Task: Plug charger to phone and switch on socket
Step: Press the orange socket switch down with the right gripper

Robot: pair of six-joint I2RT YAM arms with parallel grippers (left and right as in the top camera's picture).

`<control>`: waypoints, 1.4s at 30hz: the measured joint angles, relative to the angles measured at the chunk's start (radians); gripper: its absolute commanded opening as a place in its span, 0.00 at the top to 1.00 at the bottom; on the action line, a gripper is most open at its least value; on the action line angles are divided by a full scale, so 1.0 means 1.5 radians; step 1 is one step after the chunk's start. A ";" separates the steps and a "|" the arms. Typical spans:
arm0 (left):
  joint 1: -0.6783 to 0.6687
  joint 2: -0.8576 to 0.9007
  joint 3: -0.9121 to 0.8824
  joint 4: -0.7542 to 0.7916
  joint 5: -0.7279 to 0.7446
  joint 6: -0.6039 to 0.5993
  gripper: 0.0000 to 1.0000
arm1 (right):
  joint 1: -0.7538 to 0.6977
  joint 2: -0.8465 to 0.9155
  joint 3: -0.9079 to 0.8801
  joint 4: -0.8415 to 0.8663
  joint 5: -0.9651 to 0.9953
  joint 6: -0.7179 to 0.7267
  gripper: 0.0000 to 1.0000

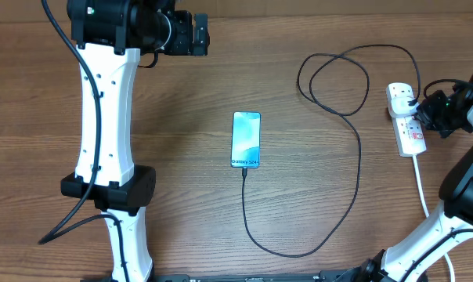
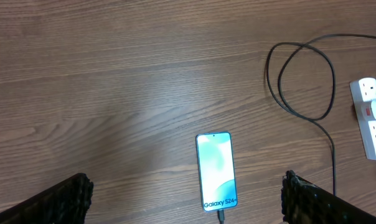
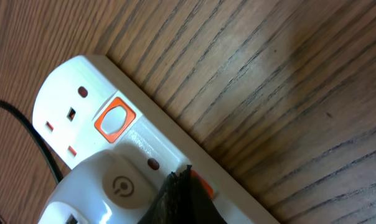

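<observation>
The phone point(image 1: 247, 139) lies mid-table with its blue screen lit, reading "Galaxy S24". It also shows in the left wrist view point(image 2: 216, 170). The black charger cable point(image 1: 354, 157) has its plug tip in the phone's lower end and loops across to the white socket strip point(image 1: 406, 119) at the right. My right gripper point(image 1: 423, 112) is shut, with its black fingertip point(image 3: 183, 198) pressed on an orange switch of the strip point(image 3: 88, 118). My left gripper point(image 1: 199, 33) hangs open and empty high above the table's far left.
A white charger adapter point(image 3: 110, 186) sits plugged into the strip beside the pressed switch. A second orange switch point(image 3: 114, 121) lies further along. The strip's white cord point(image 1: 421, 184) runs toward the front right. The left arm's base point(image 1: 111, 188) stands at the front left.
</observation>
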 measured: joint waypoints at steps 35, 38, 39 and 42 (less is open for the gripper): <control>0.000 0.000 0.000 0.000 0.000 0.000 0.00 | 0.025 -0.002 0.017 -0.050 0.047 -0.019 0.96; 0.000 0.000 0.000 0.000 0.000 0.000 0.00 | 0.025 -0.002 0.017 -0.050 0.047 -0.019 0.96; 0.000 0.000 0.000 0.000 0.000 0.000 0.00 | 0.025 -0.002 0.017 -0.050 0.047 -0.019 0.96; 0.000 0.000 0.000 0.000 0.000 0.000 0.00 | 0.025 -0.002 0.017 -0.049 0.047 -0.018 0.96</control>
